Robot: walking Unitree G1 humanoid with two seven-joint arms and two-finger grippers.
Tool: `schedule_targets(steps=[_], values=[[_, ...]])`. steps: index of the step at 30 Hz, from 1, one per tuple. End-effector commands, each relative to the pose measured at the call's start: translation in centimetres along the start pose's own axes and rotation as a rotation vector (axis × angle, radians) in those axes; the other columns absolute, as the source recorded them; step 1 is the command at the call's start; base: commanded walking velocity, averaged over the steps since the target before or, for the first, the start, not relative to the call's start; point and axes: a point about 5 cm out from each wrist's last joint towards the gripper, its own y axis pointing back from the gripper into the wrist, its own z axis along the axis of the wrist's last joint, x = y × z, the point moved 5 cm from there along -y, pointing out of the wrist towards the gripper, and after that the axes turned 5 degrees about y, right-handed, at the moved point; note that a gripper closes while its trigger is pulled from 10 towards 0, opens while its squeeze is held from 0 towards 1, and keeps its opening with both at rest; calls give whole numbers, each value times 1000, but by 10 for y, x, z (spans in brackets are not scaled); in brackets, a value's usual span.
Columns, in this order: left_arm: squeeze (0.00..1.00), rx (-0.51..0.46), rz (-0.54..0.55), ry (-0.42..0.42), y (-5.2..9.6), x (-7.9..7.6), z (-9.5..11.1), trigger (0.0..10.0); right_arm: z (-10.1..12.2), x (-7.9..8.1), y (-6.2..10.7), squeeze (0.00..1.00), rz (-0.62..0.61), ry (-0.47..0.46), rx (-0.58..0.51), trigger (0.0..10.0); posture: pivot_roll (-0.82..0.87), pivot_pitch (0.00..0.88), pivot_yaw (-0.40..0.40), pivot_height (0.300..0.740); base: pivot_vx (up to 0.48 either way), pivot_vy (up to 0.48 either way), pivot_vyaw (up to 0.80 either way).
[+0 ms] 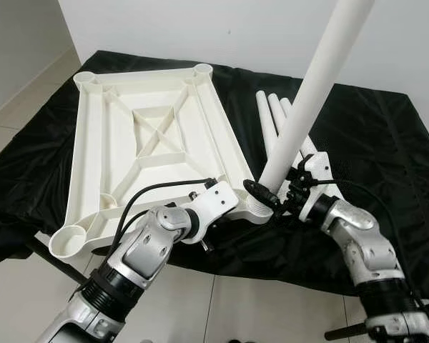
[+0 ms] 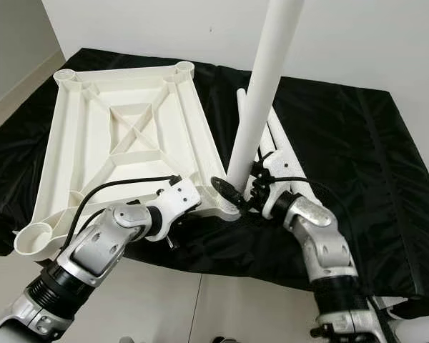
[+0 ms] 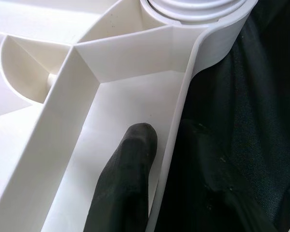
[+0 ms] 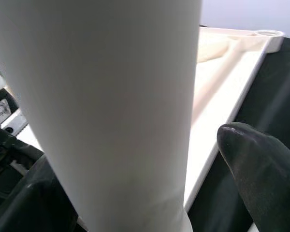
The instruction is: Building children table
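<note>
The white table leg (image 1: 309, 96) stands in the near right corner socket of the upturned tabletop (image 1: 146, 139), leaning up and right; right gripper (image 1: 272, 199) is open around its base, left gripper (image 3: 157, 183) pinches the tabletop's rim

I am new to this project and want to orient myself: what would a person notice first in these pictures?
First, the long white table leg, standing tilted in the near right corner socket of the upside-down white tabletop, which lies on a black cloth. The right gripper is open around the leg near its base, while the left gripper pinches the tabletop's rim beside that socket. More white legs lie on the cloth behind.
</note>
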Motion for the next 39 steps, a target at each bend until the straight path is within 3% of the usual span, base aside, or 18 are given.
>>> schedule_targets(steps=[1,2,3,4,5,12,22,23,24,39], values=[[0,1,-25,-6,-2,-5,-1,10000,-5,-2,2,0,19,-5,10,5255,-98,144,10,740,0,0,0],[0,1,-25,-6,-2,-5,-1,10000,-5,-2,1,0,26,-9,11,5255,-98,144,10,740,0,0,0],[0,0,-25,-7,-2,-5,-1,10000,-5,-3,1,0,30,2,8,2392,-94,143,10,740,0,0,0],[0,0,-25,-7,-2,-5,-1,10000,-5,-3,1,0,30,2,8,2392,-94,143,10,740,0,0,0],[0,0,-24,-9,-2,-4,0,10000,-4,-4,0,0,42,10,5,0,-94,144,10,740,0,0,0],[0,0,-23,-7,-2,-4,-1,10000,-2,2,-1,0,83,-15,-19,0,-97,140,8,740,0,0,0],[0,-4,-27,-4,-4,-7,-1,10000,-2,12,0,0,31,-38,-51,235,-102,130,-5,740,0,0,0],[0,-4,-28,-5,-4,-8,-1,10000,-3,12,0,0,15,-33,-48,4745,-103,127,-5,740,0,0,0],[0,-4,-29,-5,-4,-8,-1,10000,-3,12,-1,0,-8,-29,-44,10000,-103,125,-6,740,0,0,0],[0,2,-44,-12,-5,-13,-4,10000,8,20,-5,0,-191,-36,-89,10000,-104,113,-6,740,0,0,0]])
